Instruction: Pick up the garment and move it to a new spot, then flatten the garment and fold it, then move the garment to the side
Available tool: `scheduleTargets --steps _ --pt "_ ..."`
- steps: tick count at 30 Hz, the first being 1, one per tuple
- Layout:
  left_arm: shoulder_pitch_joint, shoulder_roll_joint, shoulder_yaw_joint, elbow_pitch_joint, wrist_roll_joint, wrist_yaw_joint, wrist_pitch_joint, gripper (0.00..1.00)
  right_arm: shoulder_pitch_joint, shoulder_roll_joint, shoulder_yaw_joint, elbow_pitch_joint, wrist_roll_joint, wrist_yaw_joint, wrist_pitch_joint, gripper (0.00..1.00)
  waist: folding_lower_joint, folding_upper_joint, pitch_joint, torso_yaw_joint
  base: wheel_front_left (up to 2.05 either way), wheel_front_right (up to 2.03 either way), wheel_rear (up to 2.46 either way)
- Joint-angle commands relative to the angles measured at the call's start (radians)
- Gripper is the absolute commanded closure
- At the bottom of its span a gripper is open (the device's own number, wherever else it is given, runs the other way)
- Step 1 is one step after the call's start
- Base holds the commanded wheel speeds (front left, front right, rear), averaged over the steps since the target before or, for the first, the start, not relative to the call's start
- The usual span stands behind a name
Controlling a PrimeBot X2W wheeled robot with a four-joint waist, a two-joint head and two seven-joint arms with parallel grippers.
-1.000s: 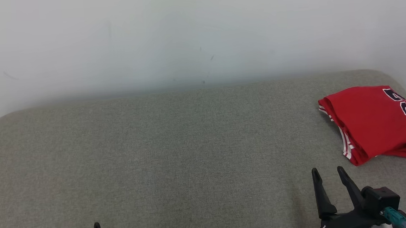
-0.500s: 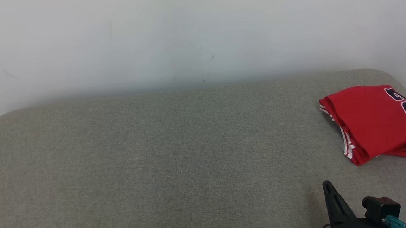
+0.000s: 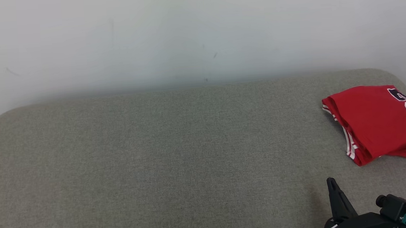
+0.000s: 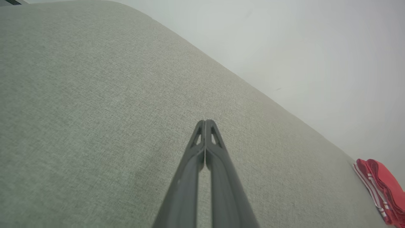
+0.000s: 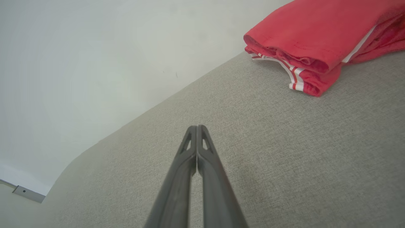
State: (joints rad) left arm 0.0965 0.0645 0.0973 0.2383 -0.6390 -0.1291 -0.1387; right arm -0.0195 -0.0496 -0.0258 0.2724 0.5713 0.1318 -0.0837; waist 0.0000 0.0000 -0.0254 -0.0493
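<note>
Pale wall (image 3: 198, 29) at the back; it meets the far edge of the work area and bears nothing you need.

Grey padded surface (image 3: 177, 158), wide and fabric-covered. Its broad middle lies bare, which is where you would expect flattening and folding to be done.

The garment (image 3: 376, 121) lies at the far right of the surface, close to its rounded corner and cut by the right edge of the head view. It is folded into a compact stack of several layers, the fold edge facing the robot. Judged from this, folding is done and the stack rests in its side position, leaving the centre free.

Right gripper (image 5: 196, 128): fingers pressed together, holding nothing, near the garment but apart from it, low at the near edge. Left gripper (image 4: 205, 123): likewise closed and empty, well apart from the garment on the opposite side. Closed, empty fingers suit a rest pose, since no cloth needs holding.

Striped trim (image 3: 348, 144) shows along the stack's left side; part of the black number (image 3: 405, 103) shows on top.
</note>
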Motion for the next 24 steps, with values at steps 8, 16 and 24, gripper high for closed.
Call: scheduleTargets --steps 8,16,24 --pt "-0.061 -0.003 0.027 -0.026 -0.272 -0.001 0.082 1.00 -0.034 -0.001 -0.004 -0.031 0.289 -0.001 0.039 1.00 0.0000 0.0000 0.005 0.009 0.00 0.00 0.00" --pt "-0.075 -0.005 0.035 -0.030 -0.376 -0.001 0.116 1.00 -0.036 -0.001 -0.005 -0.037 0.401 -0.001 0.054 1.00 0.0000 0.0000 0.007 0.013 0.00 0.00 0.00" --pt "-0.096 -0.007 0.050 -0.034 -0.531 -0.001 0.166 1.00 -0.044 -0.001 -0.007 -0.046 0.568 -0.001 0.077 1.00 0.0000 0.0000 0.011 0.021 0.00 0.00 0.00"
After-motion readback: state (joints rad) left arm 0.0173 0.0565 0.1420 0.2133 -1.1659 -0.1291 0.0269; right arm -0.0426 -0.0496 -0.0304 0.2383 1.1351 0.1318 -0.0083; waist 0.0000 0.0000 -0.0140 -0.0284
